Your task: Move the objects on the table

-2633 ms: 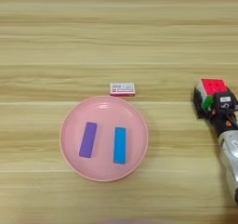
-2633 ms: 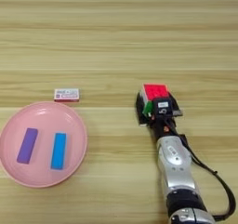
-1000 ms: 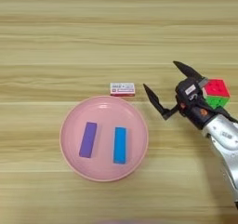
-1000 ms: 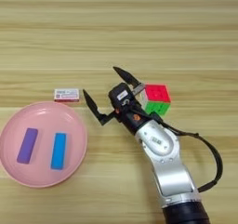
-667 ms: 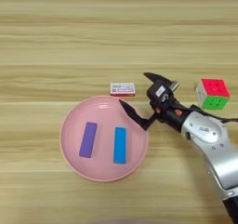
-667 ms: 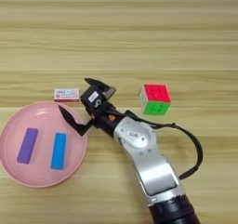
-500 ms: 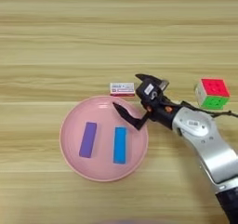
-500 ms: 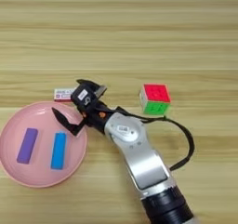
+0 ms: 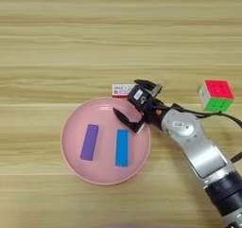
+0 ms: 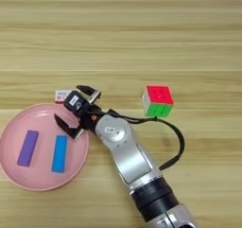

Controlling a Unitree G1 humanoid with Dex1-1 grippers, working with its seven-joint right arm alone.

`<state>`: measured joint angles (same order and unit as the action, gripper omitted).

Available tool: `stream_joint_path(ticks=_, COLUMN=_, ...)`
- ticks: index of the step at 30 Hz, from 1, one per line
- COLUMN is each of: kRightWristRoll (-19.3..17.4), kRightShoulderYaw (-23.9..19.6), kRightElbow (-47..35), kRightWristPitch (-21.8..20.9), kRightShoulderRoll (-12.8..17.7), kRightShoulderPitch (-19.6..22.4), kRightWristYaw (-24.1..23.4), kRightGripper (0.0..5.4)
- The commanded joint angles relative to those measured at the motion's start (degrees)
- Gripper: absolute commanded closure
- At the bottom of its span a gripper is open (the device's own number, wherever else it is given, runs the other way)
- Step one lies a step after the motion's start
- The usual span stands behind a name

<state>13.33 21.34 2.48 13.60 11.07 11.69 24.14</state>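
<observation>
Your tool (image 9: pixel 137 105) sat spread wide over the plate's (image 9: pixel 75 163) right rim, holding nothing, and the little white-and-red box (image 9: pixel 122 90) lay just left of its upper finger, long side running left-right. The cube (image 9: pixel 215 95) was way off right on the tabletop (image 9: pixel 71 38). Couldn't read the box print.

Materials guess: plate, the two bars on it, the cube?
Pink plate: likely plastic, smooth with a soft sheen. Purple bar and blue bar: flat, matte, evenly coloured, plastic or painted wood, can't tell. Puzzle cube: plastic, glossy coloured tiles on pale seams.
</observation>
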Motion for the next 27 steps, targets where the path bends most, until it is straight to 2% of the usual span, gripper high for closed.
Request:
stream_joint_path(ticks=1, kRightWristRoll=0.63, kRightShoulderYaw=-0.5, kRightElbow=0.14, kRightWristPitch=-3.12, kRightShoulderRoll=-0.13, kRightShoulderPitch=2.61, kRightWristYaw=-1.55, kRightGripper=0.05)
stream_joint_path(ticks=15, kRightWristRoll=1.96, kRightShoulderYaw=-5.34, kRightElbow=0.08, kRightWristPitch=-5.25, kRightShoulderRoll=4.66, kRightShoulderPitch=1.38, kRightWristYaw=-3.26, kRightGripper=0.05)
stream_joint_path(ticks=27, kRightWristRoll=2.08, kRightShoulderYaw=-8.47, kRightElbow=-4.74, kRightWristPitch=-4.84, kRightShoulderRoll=7.68, kRightShoulderPitch=-2.1, kRightWristYaw=-2.75, kRightGripper=0.05)
